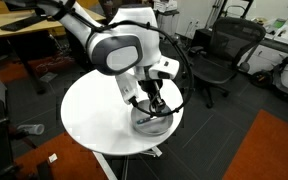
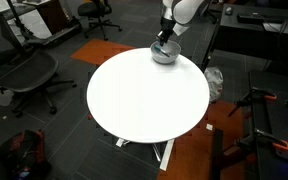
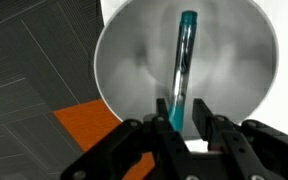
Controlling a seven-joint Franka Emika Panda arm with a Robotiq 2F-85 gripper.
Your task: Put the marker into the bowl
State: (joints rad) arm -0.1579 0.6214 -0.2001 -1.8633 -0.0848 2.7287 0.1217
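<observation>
Pincer [image 3: 183, 118] releases the slim teal-tipped marker [image 3: 185, 55] from between 2 black fingers [image 3: 165, 116] over the round, shiny metal bowl [image 3: 124, 60].

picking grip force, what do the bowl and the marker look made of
The bowl looks like metal, probably brushed steel: it is silver-grey with soft, streaky reflections across its inside. The marker looks like plastic, with a smooth clear barrel and a thin glossy highlight running along it, though the blur leaves that open.
</observation>
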